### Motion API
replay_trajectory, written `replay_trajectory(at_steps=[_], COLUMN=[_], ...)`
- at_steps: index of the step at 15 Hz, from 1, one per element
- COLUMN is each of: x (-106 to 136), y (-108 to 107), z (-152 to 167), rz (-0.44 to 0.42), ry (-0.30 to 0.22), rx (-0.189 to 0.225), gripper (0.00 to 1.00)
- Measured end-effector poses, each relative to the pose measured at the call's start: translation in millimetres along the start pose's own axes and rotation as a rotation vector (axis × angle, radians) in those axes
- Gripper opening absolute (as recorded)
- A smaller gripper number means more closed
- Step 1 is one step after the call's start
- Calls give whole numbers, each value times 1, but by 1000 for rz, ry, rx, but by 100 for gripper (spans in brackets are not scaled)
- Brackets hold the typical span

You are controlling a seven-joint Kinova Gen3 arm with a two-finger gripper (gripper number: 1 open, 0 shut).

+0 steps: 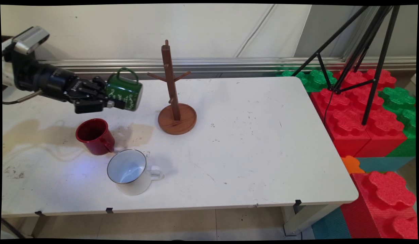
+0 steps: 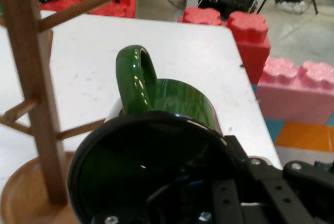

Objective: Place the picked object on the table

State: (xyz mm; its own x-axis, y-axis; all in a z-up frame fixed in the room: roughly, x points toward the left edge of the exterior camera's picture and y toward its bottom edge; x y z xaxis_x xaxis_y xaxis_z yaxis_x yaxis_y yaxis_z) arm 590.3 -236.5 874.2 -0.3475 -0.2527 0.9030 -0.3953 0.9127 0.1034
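My gripper is shut on a green enamel mug, holding it on its side in the air above the table's left part, handle up. In the hand view the green mug fills the lower middle, its dark mouth towards the camera and its handle on top. A wooden mug tree stands just right of the mug, with bare pegs; in the hand view the mug tree rises at the left. Below the gripper a red mug and a white mug stand on the table.
The white table stretches to the right of the mug tree. Red and green foam blocks and a black tripod stand beyond the table's right edge. A metal rail runs along the wall behind.
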Motion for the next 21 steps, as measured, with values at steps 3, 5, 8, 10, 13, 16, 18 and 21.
replay_trajectory(at_steps=[3, 5, 8, 10, 13, 16, 18, 21], x=[-4, -7, -10, -12, -16, -20, -24, -29], y=[-3, -6, -12, -18, -31, -45, -55, -69], z=[-13, -25, -37, -45, -57, -66, -71, -77], rz=[19, 37, 60, 81, 118, 152, 179, 220], ry=[-36, -70, -111, -145, -203, -269, -313, -380], rx=[20, 38, 62, 83, 118, 149, 166, 185], gripper=[0, 0, 0, 0, 0, 0, 0, 0])
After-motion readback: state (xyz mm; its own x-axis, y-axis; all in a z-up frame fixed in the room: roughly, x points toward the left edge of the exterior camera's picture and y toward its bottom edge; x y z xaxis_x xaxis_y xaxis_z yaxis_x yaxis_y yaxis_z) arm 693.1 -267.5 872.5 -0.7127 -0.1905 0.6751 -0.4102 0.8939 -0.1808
